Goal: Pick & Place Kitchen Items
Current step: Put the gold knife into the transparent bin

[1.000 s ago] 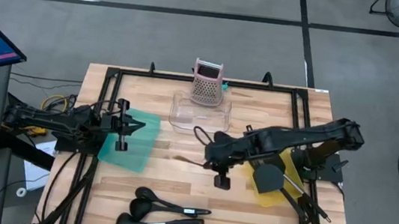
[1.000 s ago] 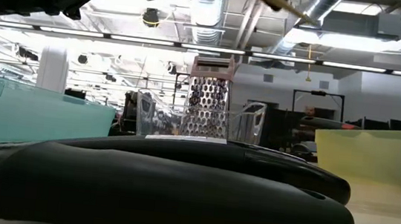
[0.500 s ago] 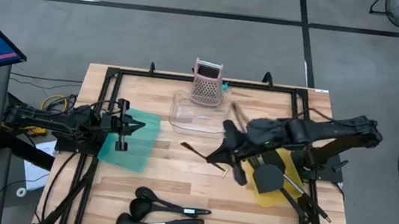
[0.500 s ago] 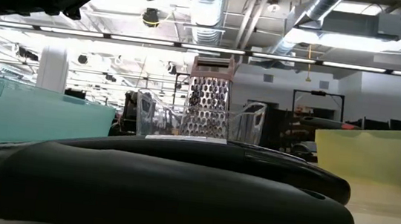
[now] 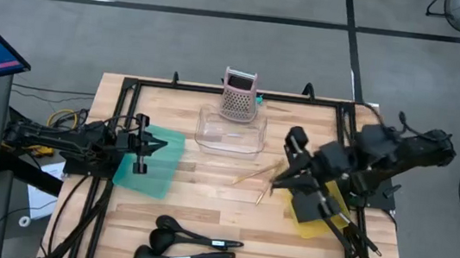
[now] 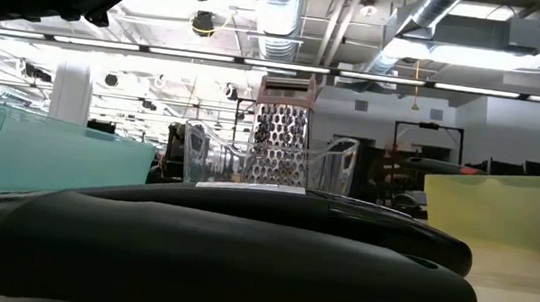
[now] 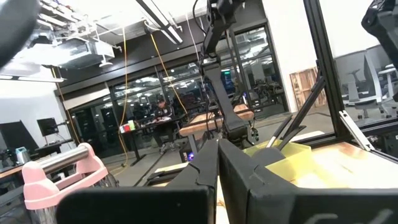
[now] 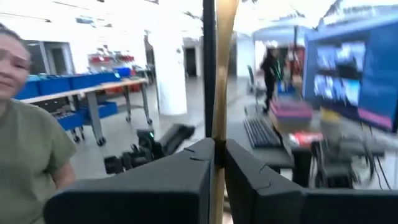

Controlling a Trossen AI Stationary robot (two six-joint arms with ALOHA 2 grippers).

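The right gripper [image 5: 289,159] has its fingers pinched on a thin pale wooden stick [image 5: 258,175], held upright high above the table; left gripper [image 5: 143,143] waits closed.

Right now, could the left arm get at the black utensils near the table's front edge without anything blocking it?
Probably yes. The left gripper hovers over the teal bin, and the black utensils lie on bare wood nearby, with nothing between. The right gripper, shut on a pale stick, is off to the other side.
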